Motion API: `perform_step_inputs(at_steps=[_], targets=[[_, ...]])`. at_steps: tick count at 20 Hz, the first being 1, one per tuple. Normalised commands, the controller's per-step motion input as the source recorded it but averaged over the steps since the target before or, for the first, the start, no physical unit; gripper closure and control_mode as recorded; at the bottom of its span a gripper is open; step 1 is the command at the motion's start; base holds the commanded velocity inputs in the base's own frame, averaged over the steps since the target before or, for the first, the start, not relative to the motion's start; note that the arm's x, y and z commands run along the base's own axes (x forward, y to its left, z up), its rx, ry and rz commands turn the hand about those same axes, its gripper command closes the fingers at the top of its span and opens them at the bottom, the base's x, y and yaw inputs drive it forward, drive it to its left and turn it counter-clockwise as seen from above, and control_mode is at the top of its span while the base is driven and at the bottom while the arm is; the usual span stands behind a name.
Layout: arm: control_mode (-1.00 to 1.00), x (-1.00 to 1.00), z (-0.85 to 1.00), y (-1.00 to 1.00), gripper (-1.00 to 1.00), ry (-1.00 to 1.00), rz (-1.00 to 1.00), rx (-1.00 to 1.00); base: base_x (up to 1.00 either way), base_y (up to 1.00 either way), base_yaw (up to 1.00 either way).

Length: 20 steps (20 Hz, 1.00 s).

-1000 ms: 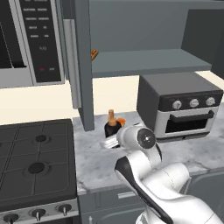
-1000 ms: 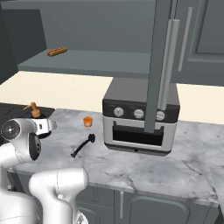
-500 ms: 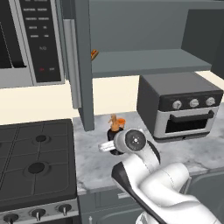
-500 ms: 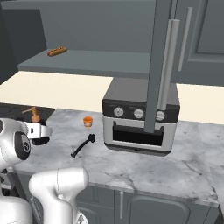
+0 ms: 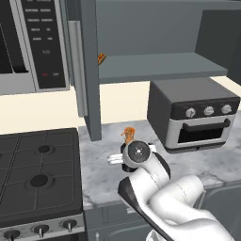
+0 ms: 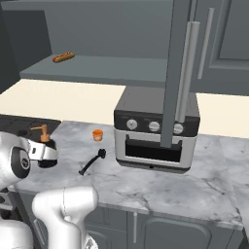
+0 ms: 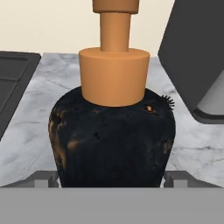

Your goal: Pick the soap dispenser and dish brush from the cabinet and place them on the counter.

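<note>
Left base view: showing the cabinet (image 5: pixel 160 66) open, its grey shelf carrying one small orange-brown piece of food (image 5: pixel 101 58) at its 9 o'clock end. Showing the soap dispenser (image 5: pixel 128 134) upright over the counter (image 5: pixel 101 174), at 7 o'clock of the toaster oven (image 5: pixel 193 113) and 3 o'clock of the stove (image 5: pixel 37 174). Showing the gripper (image 5: pixel 124 156) reaching level around the bottle's dark body, leaving the orange pump top poking out at 12 o'clock.

Right base view: seeing the same shelf from the other side, again with just that food piece on it. Finding the dish brush (image 6: pixel 92 163) lying flat on the marble, at 3 o'clock of the bottle and well apart from it, bristled head pointing to 1 o'clock. Finding a tiny orange cup (image 6: pixel 97 134) just past that head, at 12 o'clock. Not showing whether the bottle's base is touching the marble.

Hand view: gripping the bottle with jaws spread wide, one of the fingertips (image 7: pixel 43 177) at 9 o'clock and the other at 3 o'clock, both flush against the black sides.

Against a second ago: sitting slightly lower and slightly nearer the oven now, bottle and hand together; brush, cup and food unmoved.
</note>
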Motion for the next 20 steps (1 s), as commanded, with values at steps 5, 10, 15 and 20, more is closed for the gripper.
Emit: perform_step_inputs(at_steps=[5,10,15,20], targets=[[-1.0,0.13,-0.37,-0.01,1.0,-0.11,-0.06,0.01,0.0,0.0,0.0],[-1.0,0.12,-0.41,-0.01,1.0,-0.16,-0.07,-0.01,0.0,0.0,0.0],[-1.0,0.1,-0.21,-0.17,1.0,-0.08,-0.1,-0.02,0.0,0.0,0.0],[-1.0,0.09,-0.13,-0.31,1.0,-0.03,-0.12,0.01,0.0,0.0,0.0]])
